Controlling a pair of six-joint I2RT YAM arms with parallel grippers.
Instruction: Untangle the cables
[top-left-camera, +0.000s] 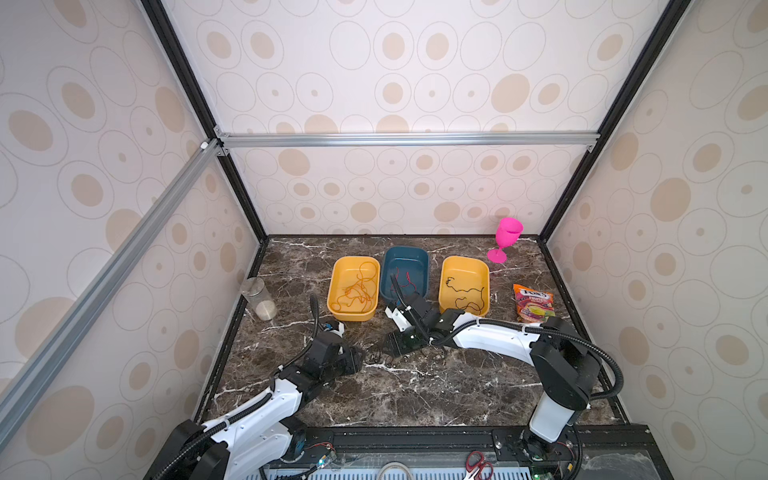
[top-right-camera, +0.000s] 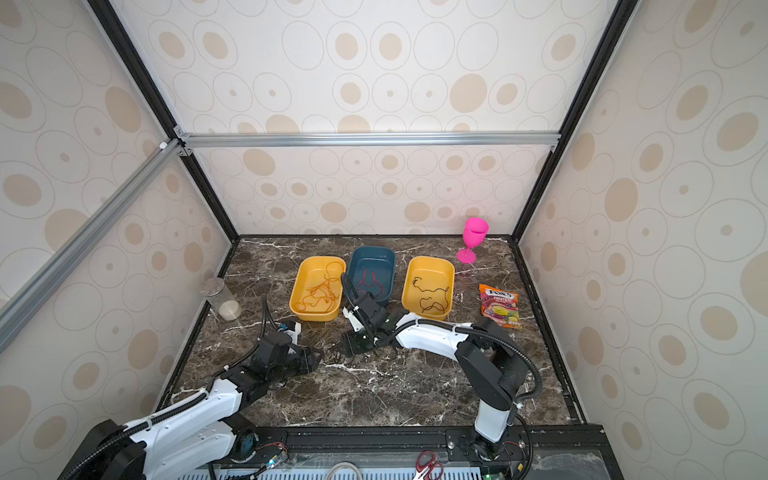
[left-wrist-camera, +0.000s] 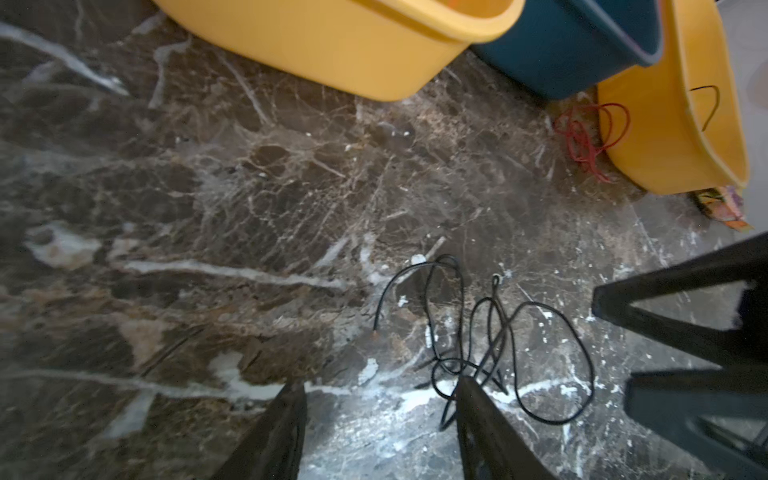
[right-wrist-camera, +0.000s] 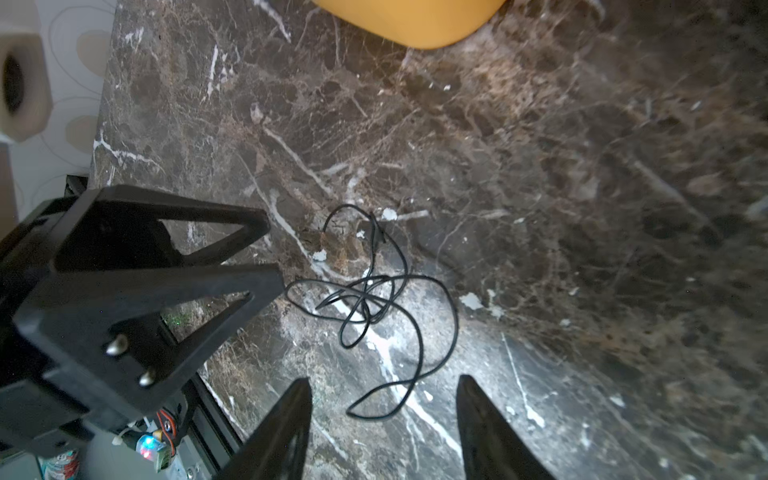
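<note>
— So, where do we place the cables at this moment?
— We find a loose black cable (left-wrist-camera: 496, 328) lying in a small tangle on the marble tabletop (top-left-camera: 415, 386). It sits between the two grippers in both top views. The left gripper (left-wrist-camera: 380, 384) stands released, fingers apart and nothing pinched between them. One fingertip (left-wrist-camera: 473, 399) sits at the edge of the tangle, and we cannot tell whether it touches.
— And the right gripper (right-wrist-camera: 384, 378)?
— Spread apart too and empty, we note, low over the tabletop. A loop of the same cable lies just ahead of its fingers.
— What do we record for the trays?
— Three stand in a row behind the arms. We count an orange cable (top-left-camera: 355, 291) curled in the left yellow tray (top-left-camera: 353, 318) and a red cable (top-left-camera: 397, 275) in the blue tray (top-left-camera: 405, 250). A second black cable (top-left-camera: 459, 300) lies in the right yellow tray (top-left-camera: 465, 259). Our left wrist view also picks up a red tangle (left-wrist-camera: 582, 141) on the tabletop, against that right yellow tray's outer wall.
</note>
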